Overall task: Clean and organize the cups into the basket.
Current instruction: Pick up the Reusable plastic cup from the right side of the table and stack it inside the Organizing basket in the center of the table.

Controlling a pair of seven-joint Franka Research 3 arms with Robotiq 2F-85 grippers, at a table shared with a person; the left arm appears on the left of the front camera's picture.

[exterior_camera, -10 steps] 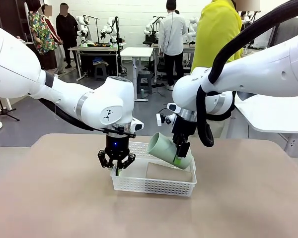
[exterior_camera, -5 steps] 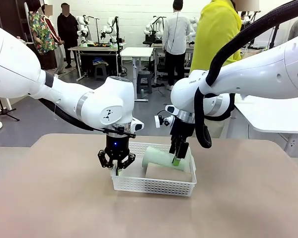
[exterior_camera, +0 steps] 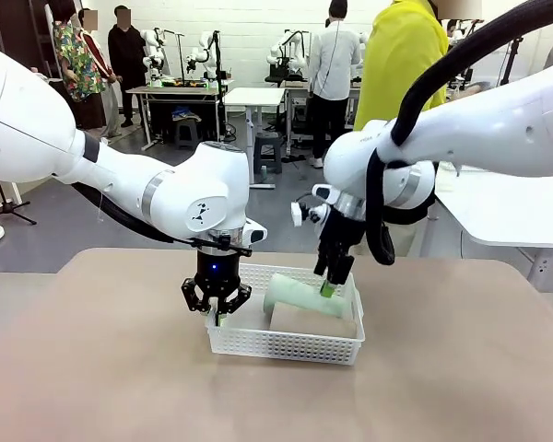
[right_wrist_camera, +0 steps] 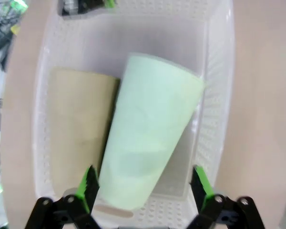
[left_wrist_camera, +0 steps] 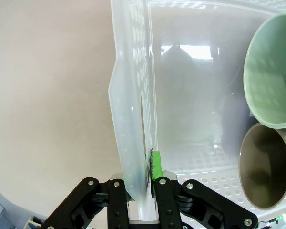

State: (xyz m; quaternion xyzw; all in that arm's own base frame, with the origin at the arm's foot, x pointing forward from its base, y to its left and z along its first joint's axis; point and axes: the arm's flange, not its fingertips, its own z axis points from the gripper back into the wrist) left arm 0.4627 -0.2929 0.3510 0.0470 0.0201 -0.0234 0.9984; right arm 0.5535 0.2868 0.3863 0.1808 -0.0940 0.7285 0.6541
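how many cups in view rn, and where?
2. The mint green cup lies on its side in the basket; the brown cup lies right beside it. Others could be hidden behind the arms.

Cups: two are counted, one pale mint green cup [exterior_camera: 295, 295] and one tan brown cup [exterior_camera: 311, 320]. Basket: one white perforated basket [exterior_camera: 286, 347] is recorded. Claws: two are listed, the left claw [exterior_camera: 217, 316] and the right claw [exterior_camera: 329, 289]. Table: one table [exterior_camera: 101, 368] is noted.
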